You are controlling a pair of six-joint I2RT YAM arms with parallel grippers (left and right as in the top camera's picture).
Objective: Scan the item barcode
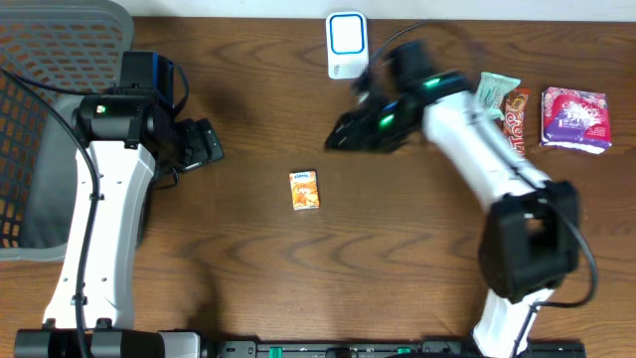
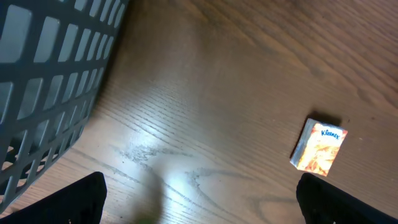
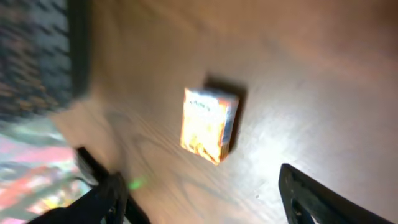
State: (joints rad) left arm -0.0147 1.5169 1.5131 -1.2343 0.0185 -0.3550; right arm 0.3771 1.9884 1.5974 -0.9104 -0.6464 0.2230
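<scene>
Here's the tabletop (image 1: 397, 249), dark wood grain, and the small orange tissue pack (image 1: 304, 189) lies flat near the middle of it, on its own, with nothing touching it. Over at the far edge, about halfway along, stands the white scanner (image 1: 347, 42) with its blue-framed face. The right gripper (image 1: 343, 134) hangs between that scanner and the tissue pack, closer to the far edge, and it's a dark blur from above. From its own wrist camera you can see it plainly though: jaws spread wide, one finger low at each side of the picture, bare wood between them, and the tissue pack lying out beyond the tips, clear of both. So it's empty, gripping nothing. On the other side, the left gripper (image 1: 204, 144) sits toward the left edge, well apart from the tissue pack, and its jaws are wide open too. Its fingers (image 2: 74, 199) frame nothing but wood, with the tissue pack off toward the right of that view. The grey mesh basket (image 1: 50, 60) fills the far left corner, just beside the left arm. Toward the far right corner there's a small cluster of snacks: a green packet (image 1: 494, 89), a red wrapper (image 1: 517, 119) just beside it, partly behind the right arm, and a pink pack (image 1: 574, 119) nearest the right edge.
</scene>
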